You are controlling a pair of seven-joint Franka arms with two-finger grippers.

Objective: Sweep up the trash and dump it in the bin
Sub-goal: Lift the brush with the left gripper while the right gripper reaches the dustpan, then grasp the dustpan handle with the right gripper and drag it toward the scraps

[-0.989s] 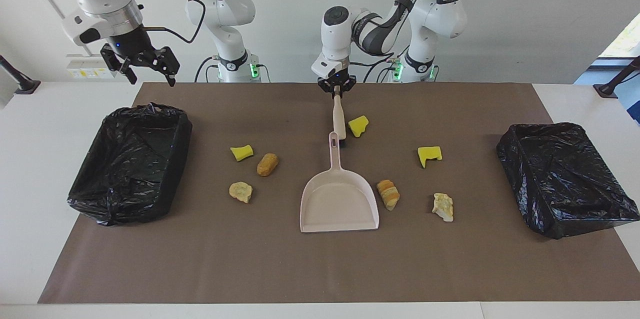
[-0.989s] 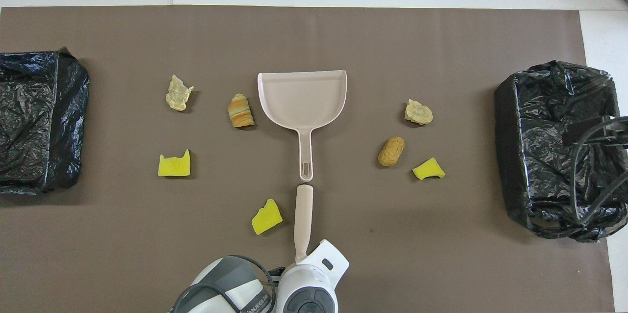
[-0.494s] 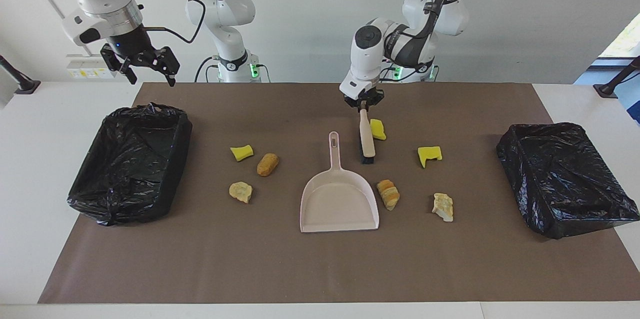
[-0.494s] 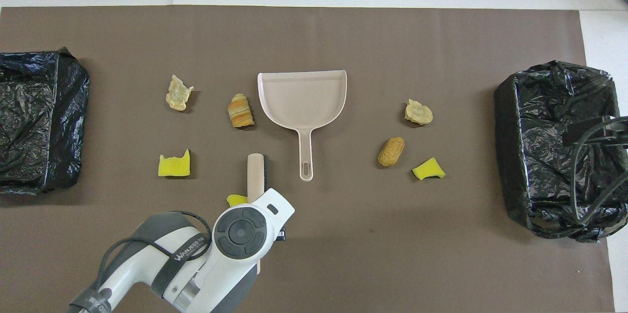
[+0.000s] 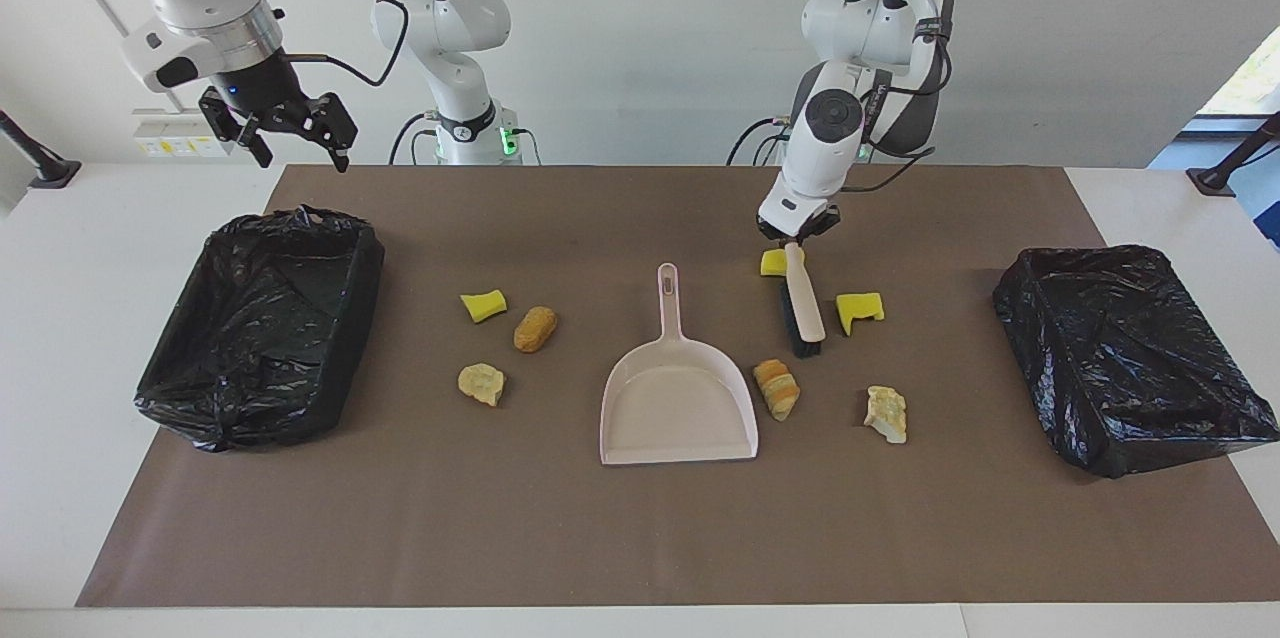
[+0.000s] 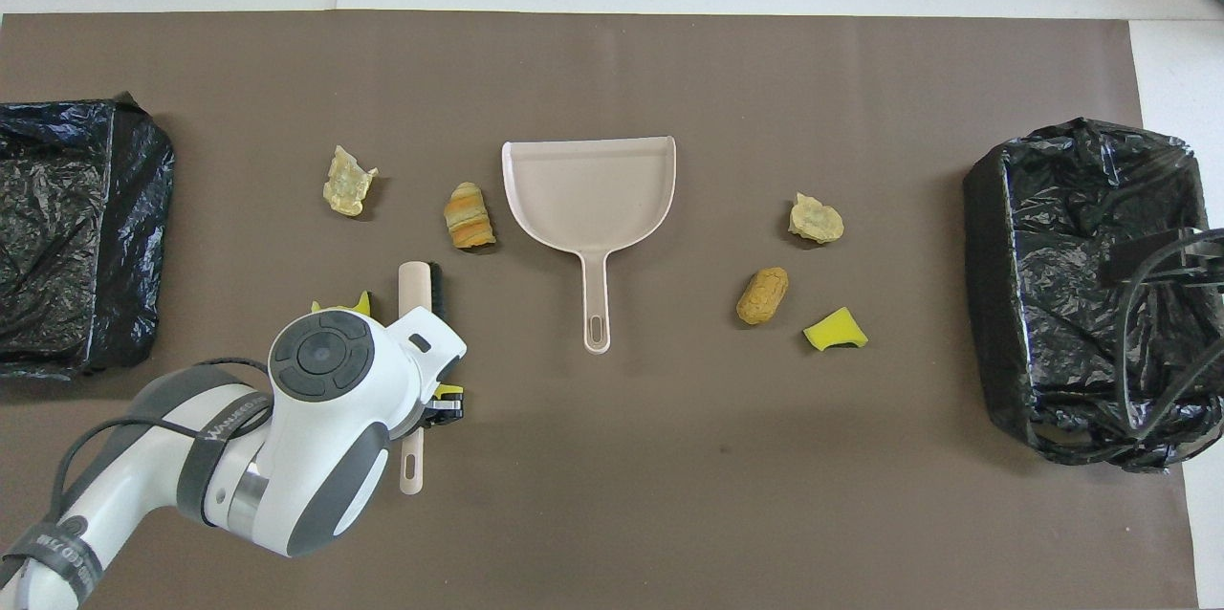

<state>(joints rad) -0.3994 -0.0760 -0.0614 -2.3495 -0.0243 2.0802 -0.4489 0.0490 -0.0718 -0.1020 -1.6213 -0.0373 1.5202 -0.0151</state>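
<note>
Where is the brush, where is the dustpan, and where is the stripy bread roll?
brush (image 5: 803, 303): facing view, on its beige back.
dustpan (image 5: 678, 411): facing view, on the flat pan floor.
stripy bread roll (image 6: 469, 216): overhead view, on its middle.

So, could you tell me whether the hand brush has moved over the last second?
Yes. The hand brush, held by the left gripper, has swung away from the dustpan handle toward the left arm's end of the table.

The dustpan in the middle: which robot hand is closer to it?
Left. The left gripper holds the brush beside the dustpan; the right gripper waits above the bin.
</note>
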